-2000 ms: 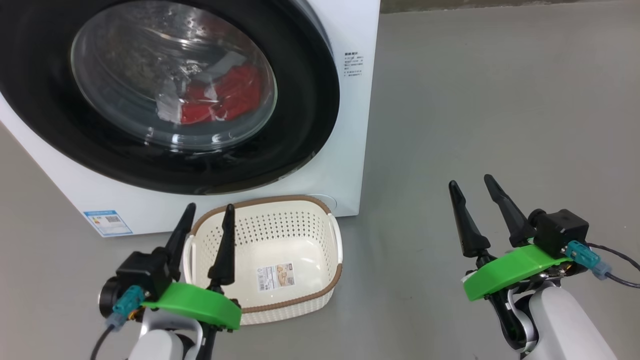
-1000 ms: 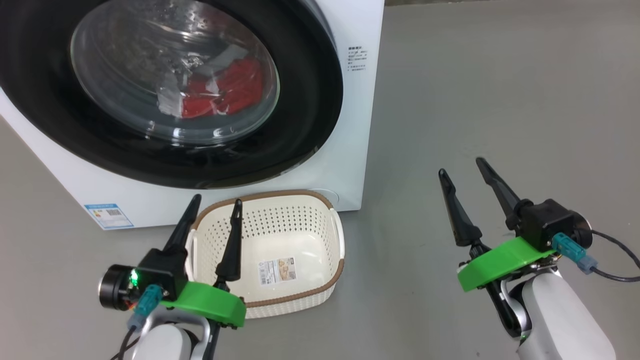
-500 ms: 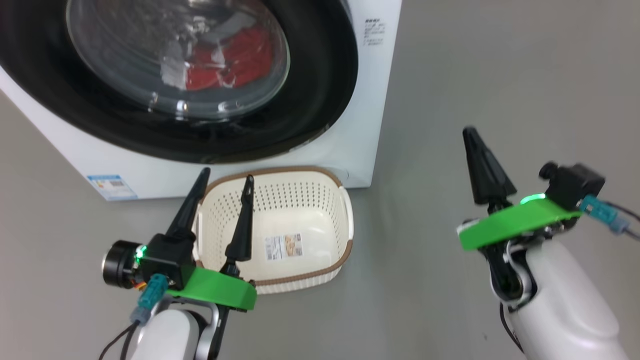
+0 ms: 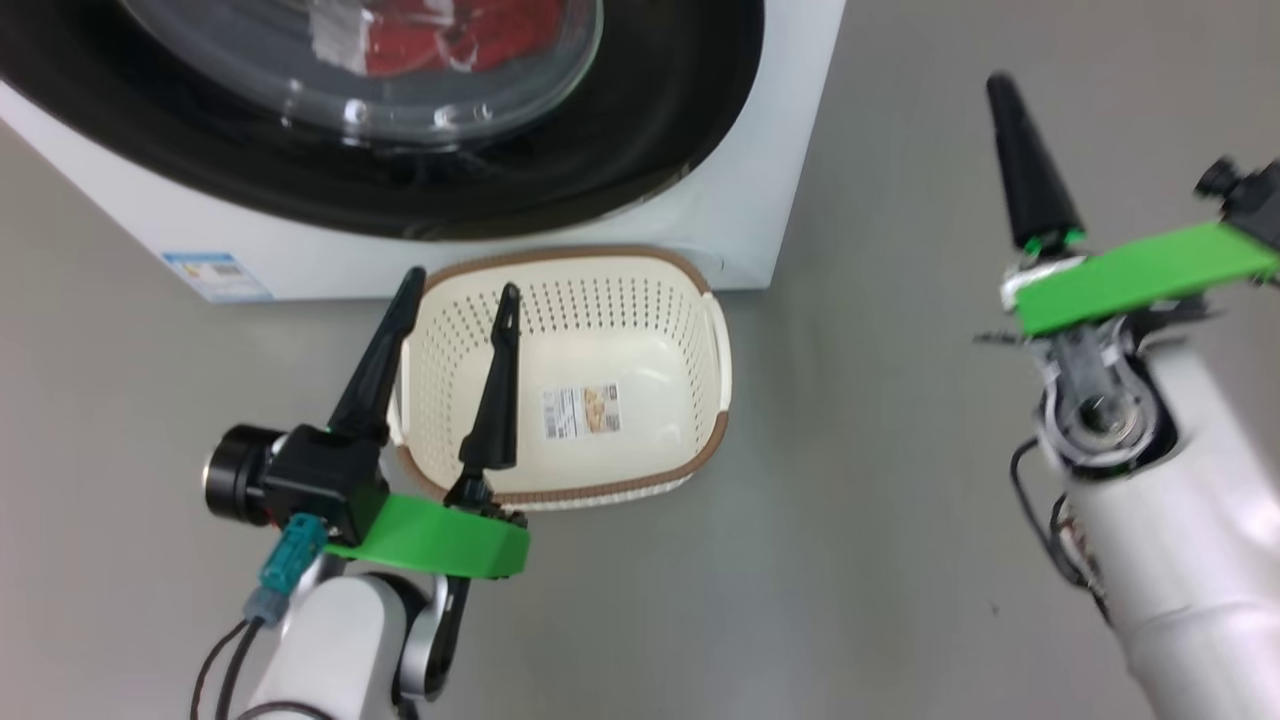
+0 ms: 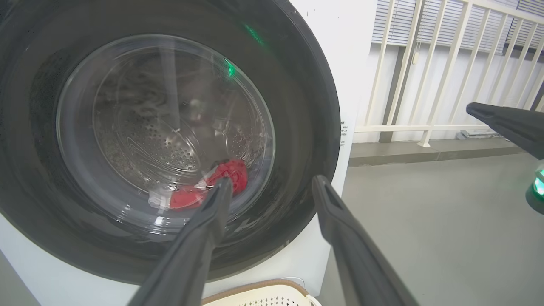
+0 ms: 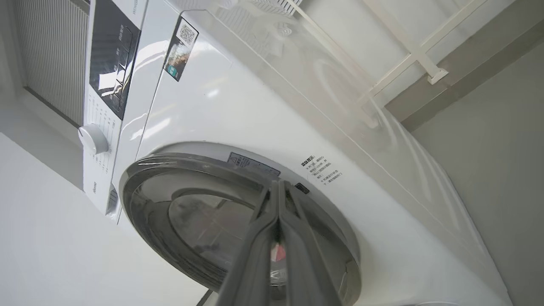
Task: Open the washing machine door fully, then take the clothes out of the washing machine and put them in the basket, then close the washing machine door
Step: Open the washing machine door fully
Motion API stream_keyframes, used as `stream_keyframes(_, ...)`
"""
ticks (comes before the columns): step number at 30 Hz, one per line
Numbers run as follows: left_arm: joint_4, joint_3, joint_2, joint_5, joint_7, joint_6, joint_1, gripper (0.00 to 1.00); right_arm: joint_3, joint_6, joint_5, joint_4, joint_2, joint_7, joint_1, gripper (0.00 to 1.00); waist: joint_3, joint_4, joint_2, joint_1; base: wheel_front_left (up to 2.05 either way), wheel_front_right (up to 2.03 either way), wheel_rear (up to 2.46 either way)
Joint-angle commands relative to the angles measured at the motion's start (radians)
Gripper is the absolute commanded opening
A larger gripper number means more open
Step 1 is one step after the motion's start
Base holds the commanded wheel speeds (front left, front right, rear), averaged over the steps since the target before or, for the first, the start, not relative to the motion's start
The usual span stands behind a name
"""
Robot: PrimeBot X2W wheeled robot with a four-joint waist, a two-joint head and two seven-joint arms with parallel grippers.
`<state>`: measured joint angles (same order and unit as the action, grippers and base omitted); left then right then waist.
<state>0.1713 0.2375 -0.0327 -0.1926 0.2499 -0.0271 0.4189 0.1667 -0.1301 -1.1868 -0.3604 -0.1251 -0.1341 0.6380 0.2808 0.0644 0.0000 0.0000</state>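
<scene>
The white washing machine (image 4: 690, 220) stands at the top left of the head view. The washing machine door (image 4: 690, 110) is closed, its black rim flat against the front. Behind the glass the red clothes (image 4: 470, 30) lie low in the drum. On the floor right before the machine sits the basket (image 4: 715, 330) with nothing in it. My left gripper (image 4: 462, 283) is open and hovers over the basket's left rim, its fingers pointing at the door (image 5: 297, 106) and the clothes (image 5: 231, 170). My right gripper (image 4: 1003, 90) is shut on nothing, raised to the right of the machine, pointing at the door (image 6: 170, 199).
Bare grey floor (image 4: 880, 450) spreads to the right of the machine and the basket. A white railing (image 5: 429, 85) runs behind the machine. The control panel and a round knob (image 6: 92, 139) sit above the door. A blue label (image 4: 215, 275) marks the machine's lower front.
My right gripper has shut and risen towards the door's right side. The head camera has shifted, so machine and basket sit higher in its picture. The left gripper has stayed open over the basket.
</scene>
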Motion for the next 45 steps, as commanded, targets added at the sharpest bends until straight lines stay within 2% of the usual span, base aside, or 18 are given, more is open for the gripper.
stream_keyframes(1,-0.033,-0.020,-0.018,-0.003,0.012,-0.007,0.031,1.00,0.007,-0.001,-0.031,0.034,0.000,0.014,0.030,0.00,0.037,0.016,0.0000,0.0000,0.00,0.00,0.00)
stream_keyframes(5,-0.053,-0.009,-0.018,-0.004,0.012,-0.012,0.040,1.00,-0.011,-0.001,-0.174,0.052,-0.013,0.100,0.073,0.00,0.076,0.025,0.0000,0.0000,0.00,0.00,0.00)
stream_keyframes(11,-0.092,0.007,-0.018,-0.005,0.012,-0.021,0.041,1.00,-0.051,-0.001,-0.330,0.043,-0.022,0.211,0.148,0.00,0.123,0.041,0.0000,0.0000,0.00,0.00,0.00)
stream_keyframes(24,-0.136,0.030,-0.018,0.013,0.012,-0.030,0.054,1.00,-0.073,-0.001,-0.563,-0.139,-0.035,0.509,0.365,0.00,0.205,0.074,0.0000,0.0000,0.00,0.00,0.00)
stream_keyframes(29,-0.140,0.042,-0.018,0.016,0.012,-0.032,0.060,1.00,-0.062,-0.001,-0.597,-0.190,-0.048,0.585,0.441,0.00,0.225,0.087,0.0000,0.0000,0.00,0.00,0.00)
stream_keyframes(45,-0.157,0.074,-0.018,0.039,0.012,-0.053,0.078,1.00,-0.041,-0.001,-0.599,-0.241,-0.086,0.663,0.569,0.00,0.295,0.129,0.0000,0.0000,0.00,0.00,0.00)
